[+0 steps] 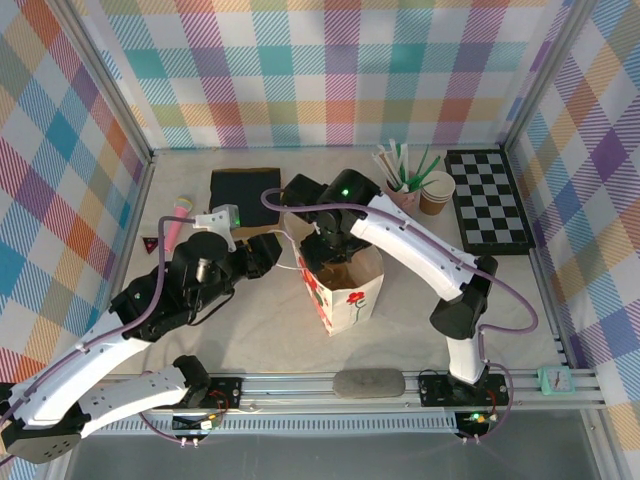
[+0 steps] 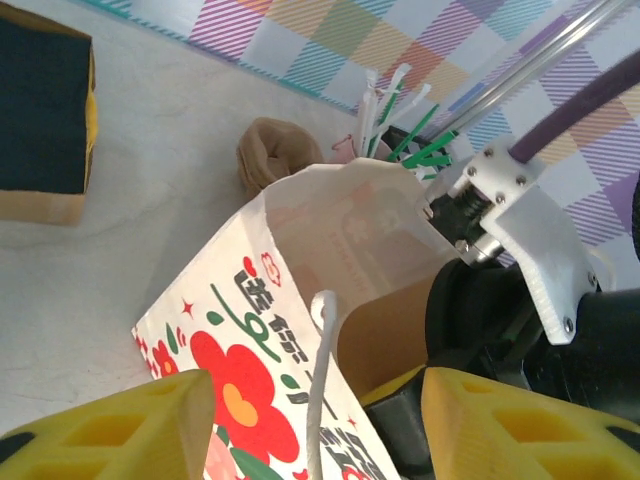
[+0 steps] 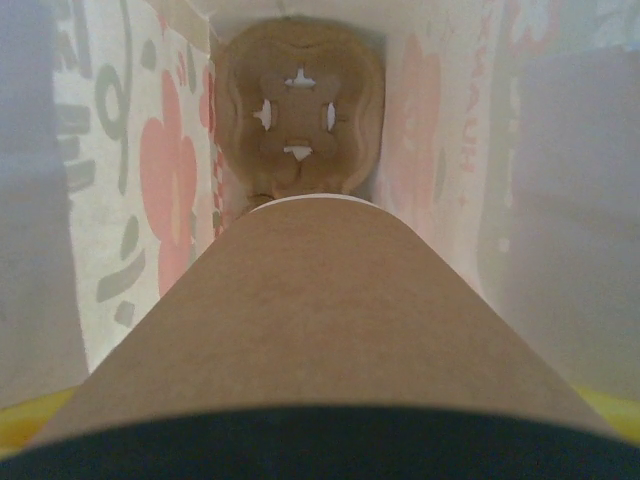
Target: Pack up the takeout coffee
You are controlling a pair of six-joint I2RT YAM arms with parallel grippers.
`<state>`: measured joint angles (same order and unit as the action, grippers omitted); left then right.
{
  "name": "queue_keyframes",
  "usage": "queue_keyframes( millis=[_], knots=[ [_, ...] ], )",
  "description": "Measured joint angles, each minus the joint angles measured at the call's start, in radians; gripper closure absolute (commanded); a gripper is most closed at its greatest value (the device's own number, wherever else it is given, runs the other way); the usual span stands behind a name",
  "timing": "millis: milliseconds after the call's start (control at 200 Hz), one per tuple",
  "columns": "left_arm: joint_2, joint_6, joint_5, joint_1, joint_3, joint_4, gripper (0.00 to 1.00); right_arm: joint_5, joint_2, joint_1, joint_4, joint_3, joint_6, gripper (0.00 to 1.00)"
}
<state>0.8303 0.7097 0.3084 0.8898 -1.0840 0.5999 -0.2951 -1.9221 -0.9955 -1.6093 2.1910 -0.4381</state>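
Plaid-walled table (image 1: 250,340), kraft cup (image 3: 320,320) between right jaws

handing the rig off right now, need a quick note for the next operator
Left end effector: open, fingers on either side of the paper bag's handle.
Right end effector: shut on the coffee cup, inside the bag mouth.
Cup: black lid up, above the cardboard carrier on the bag floor, not seated.
Done: cup lidded, grasped, in the bag.
Left: set it in the carrier, release, pull both arms out.
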Motion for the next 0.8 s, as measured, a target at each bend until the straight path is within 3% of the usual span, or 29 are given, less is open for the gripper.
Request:
queue_keyframes(
  millis=[615,710,800],
  knots=[
    [0.044,-0.015,-0.001,0.000,0.000,-0.008,0.78,0.029,0.031,-0.034,0.027,-0.120,-0.070,0.53],
    [0.042,-0.011,-0.002,0.000,0.000,-0.008,0.76,0.035,0.055,-0.034,0.047,-0.167,-0.087,0.53],
    [0.036,-0.010,0.000,0.000,0.000,-0.007,0.59,0.039,0.074,-0.034,0.066,-0.196,-0.102,0.53]
  ],
)
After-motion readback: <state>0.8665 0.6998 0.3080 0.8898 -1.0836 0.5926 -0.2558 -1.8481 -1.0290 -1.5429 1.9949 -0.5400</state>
